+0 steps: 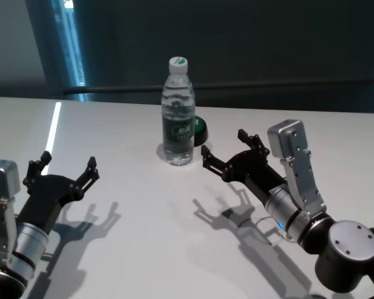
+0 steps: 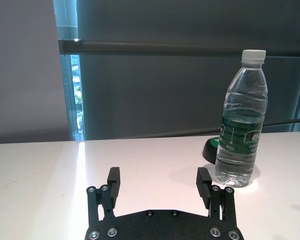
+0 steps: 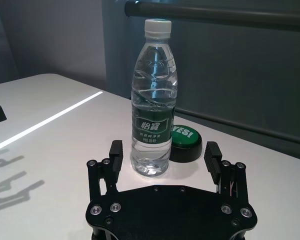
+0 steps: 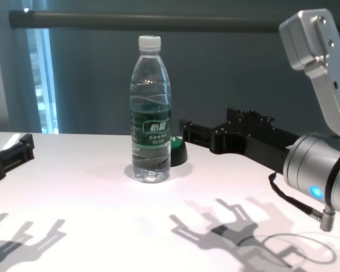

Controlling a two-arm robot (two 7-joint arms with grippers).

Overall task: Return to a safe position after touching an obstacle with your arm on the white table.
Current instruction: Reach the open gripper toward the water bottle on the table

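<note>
The obstacle, a tall clear water bottle [image 1: 177, 118] with a white cap and dark green label, stands upright on the white table [image 1: 143, 249]. My right gripper [image 1: 224, 144] is open and empty, just to the right of the bottle and a little nearer me, not touching it. In the right wrist view the bottle [image 3: 152, 115] stands straight ahead of the open gripper [image 3: 163, 146]. My left gripper [image 1: 68, 161] is open and empty, low over the table at the near left, well apart from the bottle [image 2: 240, 135]. The bottle also shows in the chest view [image 4: 150, 113].
A small dark green dome-shaped button [image 1: 200, 129] sits right behind the bottle on its right side; it also shows in the right wrist view [image 3: 182, 142]. A dark wall with a horizontal bar [image 4: 158, 21] runs behind the table's far edge.
</note>
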